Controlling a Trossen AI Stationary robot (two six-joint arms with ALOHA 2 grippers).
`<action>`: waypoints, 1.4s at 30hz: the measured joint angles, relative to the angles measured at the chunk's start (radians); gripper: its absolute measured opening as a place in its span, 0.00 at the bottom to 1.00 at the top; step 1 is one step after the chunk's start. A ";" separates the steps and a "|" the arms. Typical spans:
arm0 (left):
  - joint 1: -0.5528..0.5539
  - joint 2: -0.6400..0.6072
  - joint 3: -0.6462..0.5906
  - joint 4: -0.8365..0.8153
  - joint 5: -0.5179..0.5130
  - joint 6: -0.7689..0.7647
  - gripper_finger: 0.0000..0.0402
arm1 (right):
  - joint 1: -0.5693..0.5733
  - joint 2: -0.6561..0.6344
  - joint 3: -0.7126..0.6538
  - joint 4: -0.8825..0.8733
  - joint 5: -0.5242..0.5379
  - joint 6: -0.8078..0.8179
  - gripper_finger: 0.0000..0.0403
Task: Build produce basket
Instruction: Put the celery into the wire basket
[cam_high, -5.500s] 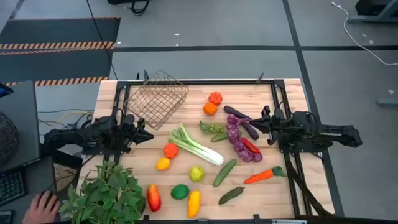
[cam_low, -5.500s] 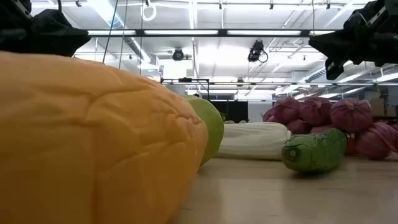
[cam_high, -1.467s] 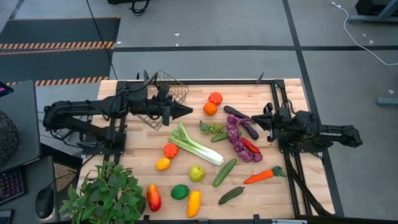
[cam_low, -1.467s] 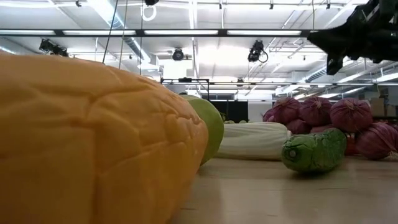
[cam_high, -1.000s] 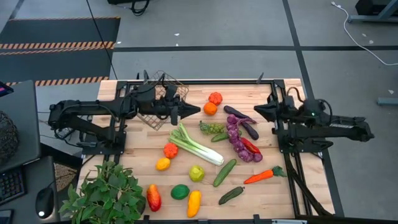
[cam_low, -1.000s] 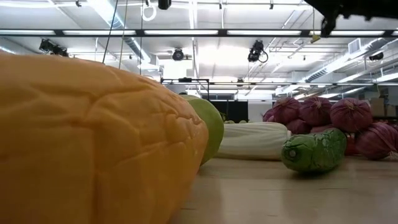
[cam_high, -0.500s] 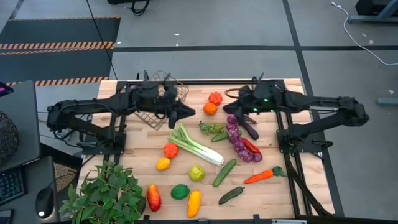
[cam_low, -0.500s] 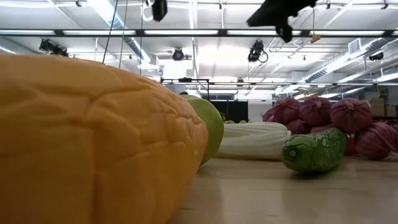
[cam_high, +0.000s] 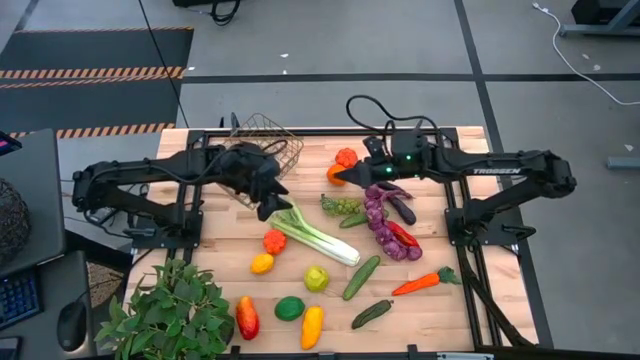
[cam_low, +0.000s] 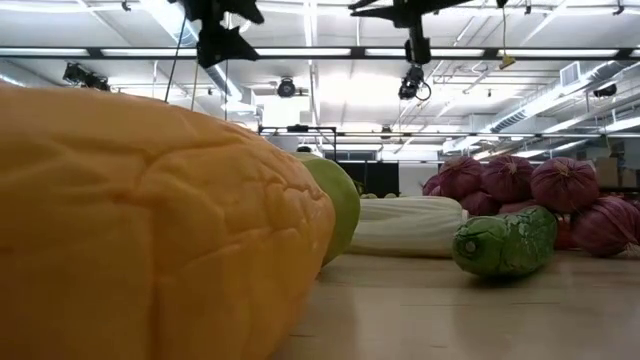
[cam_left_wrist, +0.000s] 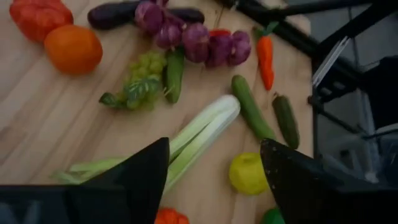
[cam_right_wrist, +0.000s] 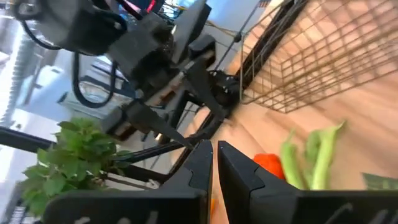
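Note:
The wire basket (cam_high: 268, 135) stands tilted at the table's far left, partly behind my left arm. The produce is spread over the middle of the table: celery (cam_high: 318, 237), purple onions (cam_high: 384, 226), an eggplant (cam_high: 392, 196), an orange (cam_high: 337, 170), cucumbers (cam_high: 361, 277) and a carrot (cam_high: 428, 282). My left gripper (cam_high: 268, 207) hangs open, tipped down over the celery's leafy end (cam_left_wrist: 202, 134), touching nothing. My right gripper (cam_high: 336, 180) is shut and held high, nearly level, with its tip over the orange. In its wrist view the shut fingers (cam_right_wrist: 215, 163) point toward the basket (cam_right_wrist: 323, 56) and my left arm.
A leafy green plant (cam_high: 168, 315) fills the near left corner. More toy pieces lie near the front edge, among them a yellow one (cam_high: 312, 326) that looms large in the low view (cam_low: 150, 230). Black frame rails (cam_high: 445, 160) run along the table's sides.
My right gripper has swung from the table's right side toward the centre, as far as the orange, rolling as it went and staying shut. My left gripper has tipped downward beside the basket, risen a little over the celery and opened. No produce has moved.

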 joint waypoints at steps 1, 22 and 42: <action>0.000 -0.006 0.001 0.012 0.001 -0.006 0.67 | 0.000 0.007 0.000 0.019 -0.007 0.002 0.07; -0.040 -0.185 0.000 -0.067 -0.065 -0.160 0.65 | 0.054 0.178 -0.001 0.001 -0.115 -0.217 0.49; -0.040 -0.192 0.000 -0.101 -0.064 -0.103 0.64 | 0.296 0.399 0.000 -0.209 -0.018 -0.308 0.80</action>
